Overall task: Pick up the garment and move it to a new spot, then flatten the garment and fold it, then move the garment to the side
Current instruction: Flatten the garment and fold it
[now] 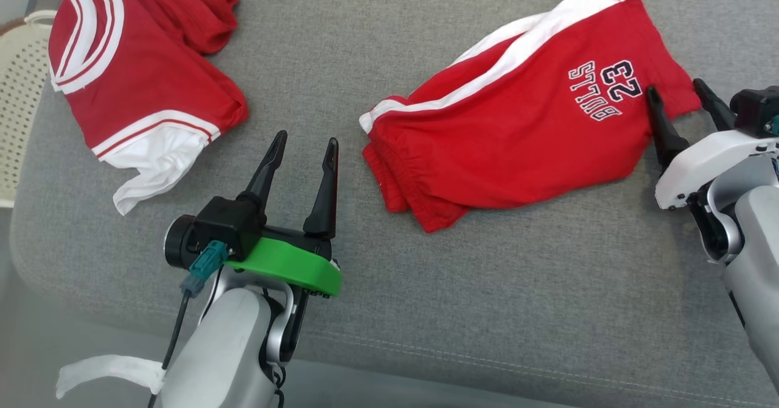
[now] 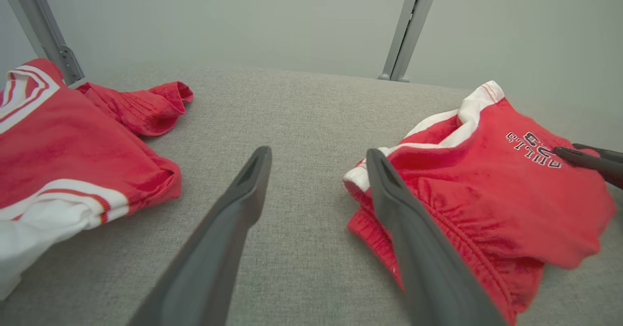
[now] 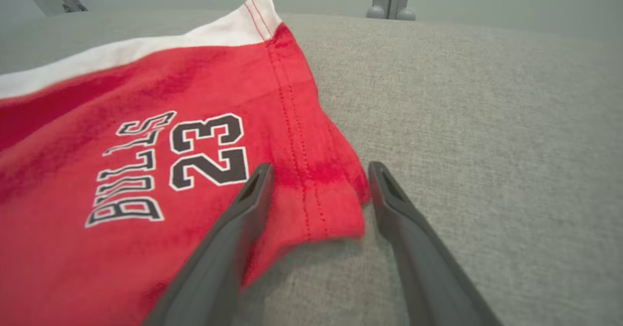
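**Fingers spread at both ends of the red shorts**

Work surface (image 1: 426, 286): grey woven upholstery, coarse even weave, stitched seam along the near edge.

Red shorts (image 1: 523, 122): lying on the right half of the surface, well apart from the jersey. Soft, slightly fuzzy knit; gathered elastic waistband at the near left end, puckered into fine ridges. White side stripe along the far edge. Dark outlined lettering "BULLS 23" near the right leg hem; hem double-stitched, corner curling up.

Left gripper (image 1: 306, 138): long dark tapering fingers, matte, spread wide, holding nothing. Positioned over bare upholstery just left of the waistband. Green collar at the wrist.

Right gripper (image 1: 675, 86): fingers likewise spread, straddling the curled hem corner (image 3: 336, 209), one over red fabric, the other over grey weave. No pinch. Contact with the cloth: cannot tell.

Red jersey (image 1: 134, 73): far left, crumpled, white banded trim.
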Motion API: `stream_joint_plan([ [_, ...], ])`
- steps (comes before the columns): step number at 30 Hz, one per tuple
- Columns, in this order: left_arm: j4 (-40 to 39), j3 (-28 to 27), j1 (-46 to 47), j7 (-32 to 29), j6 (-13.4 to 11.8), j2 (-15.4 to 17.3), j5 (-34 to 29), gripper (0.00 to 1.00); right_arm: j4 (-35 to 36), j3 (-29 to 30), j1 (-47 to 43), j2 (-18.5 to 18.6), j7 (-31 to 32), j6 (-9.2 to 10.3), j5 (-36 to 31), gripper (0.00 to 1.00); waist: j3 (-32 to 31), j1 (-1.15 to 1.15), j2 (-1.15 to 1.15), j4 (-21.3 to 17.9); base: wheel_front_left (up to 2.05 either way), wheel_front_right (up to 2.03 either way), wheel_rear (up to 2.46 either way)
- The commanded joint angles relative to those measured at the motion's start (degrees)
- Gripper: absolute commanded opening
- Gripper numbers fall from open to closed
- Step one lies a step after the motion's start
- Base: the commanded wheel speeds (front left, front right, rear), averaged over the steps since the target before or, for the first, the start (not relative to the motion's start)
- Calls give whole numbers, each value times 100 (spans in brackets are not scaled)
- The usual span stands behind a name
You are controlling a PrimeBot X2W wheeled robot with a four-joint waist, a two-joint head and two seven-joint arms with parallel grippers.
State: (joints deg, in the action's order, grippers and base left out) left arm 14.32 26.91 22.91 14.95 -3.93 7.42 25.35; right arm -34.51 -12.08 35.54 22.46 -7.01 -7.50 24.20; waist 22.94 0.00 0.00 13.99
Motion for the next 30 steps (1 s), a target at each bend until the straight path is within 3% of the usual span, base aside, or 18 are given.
stream_joint_plan([
  [1, 21, -27, 102, 15, 57, -56, -58, 100, -162, -70, 162, 70, -16, 2, 70, 100, 300, 0, 0, 265, 0, 0, 0],
  [8, 106, -141, 180, 15, 183, -183, -219, 100, -885, -451, 444, 32, 11, 2, 373, 100, 352, 0, 0, 282, 0, 0, 0],
  [9, 115, -162, 178, 15, 187, -194, -252, 100, -936, -529, 483, 28, -1, 1, 408, 83, 348, 0, 0, 277, 0, 0, 0],
  [10, 127, -184, 173, 15, 198, -204, -272, 100, -968, -606, 485, -8, 4, 0, 501, 32, 340, 0, 0, 271, 0, 0, 0],
  [11, 131, -208, 165, 15, 203, -208, -278, 100, -1002, -667, 478, -30, 29, -1, 563, 0, 332, 0, 0, 260, 0, 0, 0],
  [19, 160, -395, 50, 15, 238, -244, -375, 100, -916, -911, 266, -112, -198, 1, 993, 0, 220, 0, 0, 76, 0, 0, 0],
  [30, 157, -579, -149, 15, 250, -71, -517, 100, -92, -307, -729, -382, -734, 6, 1612, 0, -78, 0, 0, -699, 0, 0, 0],
])
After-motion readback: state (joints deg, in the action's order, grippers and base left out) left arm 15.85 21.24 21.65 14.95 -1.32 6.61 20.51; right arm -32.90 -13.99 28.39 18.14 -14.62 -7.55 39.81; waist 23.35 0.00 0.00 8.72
